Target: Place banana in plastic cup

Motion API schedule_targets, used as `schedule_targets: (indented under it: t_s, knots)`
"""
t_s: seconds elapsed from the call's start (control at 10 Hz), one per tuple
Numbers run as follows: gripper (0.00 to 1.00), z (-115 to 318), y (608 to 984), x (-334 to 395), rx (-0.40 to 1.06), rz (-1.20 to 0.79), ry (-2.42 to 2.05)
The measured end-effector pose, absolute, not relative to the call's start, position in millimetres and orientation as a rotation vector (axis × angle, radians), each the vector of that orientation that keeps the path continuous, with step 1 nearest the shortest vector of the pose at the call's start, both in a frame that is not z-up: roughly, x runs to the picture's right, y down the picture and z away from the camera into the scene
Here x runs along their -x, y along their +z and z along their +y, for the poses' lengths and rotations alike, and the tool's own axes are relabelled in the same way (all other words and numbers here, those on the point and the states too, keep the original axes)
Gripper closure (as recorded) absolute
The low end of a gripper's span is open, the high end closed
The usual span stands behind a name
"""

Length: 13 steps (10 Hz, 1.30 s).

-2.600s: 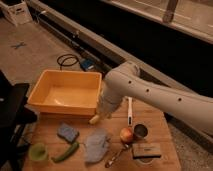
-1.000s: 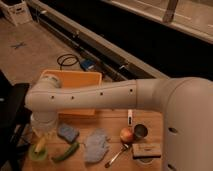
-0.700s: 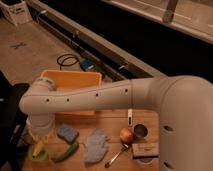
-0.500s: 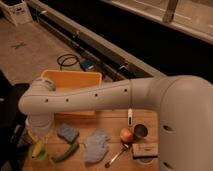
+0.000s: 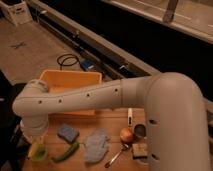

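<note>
The light green plastic cup (image 5: 41, 157) stands at the table's front left corner. The pale yellow banana (image 5: 34, 149) shows at the cup's mouth, tilted, its upper end hidden under my wrist. My gripper (image 5: 36, 141) hangs straight above the cup at the end of the white arm that reaches across from the right. It is shut on the banana, and the wrist hides most of it.
A green chili pepper (image 5: 66, 151) lies right of the cup, with a blue sponge (image 5: 67, 133) and grey cloth (image 5: 96, 145) beyond. Apple (image 5: 126, 134), dark metal cup (image 5: 140, 131) and spoon (image 5: 116, 156) sit at the right. The yellow tub (image 5: 67, 79) is behind the arm.
The arm swung from beside the tub to the left corner carrying the banana. Over the last second it eased slightly lower over the cup.
</note>
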State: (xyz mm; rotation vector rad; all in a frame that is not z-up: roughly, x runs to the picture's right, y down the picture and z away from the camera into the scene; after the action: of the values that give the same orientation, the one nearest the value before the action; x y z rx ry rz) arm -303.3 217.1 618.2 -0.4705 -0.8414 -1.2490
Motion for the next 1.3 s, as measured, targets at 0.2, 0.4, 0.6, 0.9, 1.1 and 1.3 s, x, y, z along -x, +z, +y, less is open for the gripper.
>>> schedule_targets:
  t_s: [0.2,0.4,0.6,0.9,1.1,1.3]
  knots:
    - [1.0,231,630,313,0.482,-0.875,-1.257]
    - [1.0,240,637,319,0.492,-0.895,-1.257]
    - [1.0,249,646,324,0.5,-0.916,-1.257]
    - [1.0,262,655,335,0.509,-0.959,-1.259]
    - [0.99,270,658,341,0.518,-0.98,-1.257]
    - [0.83,276,660,342,0.525,-0.989,-1.253]
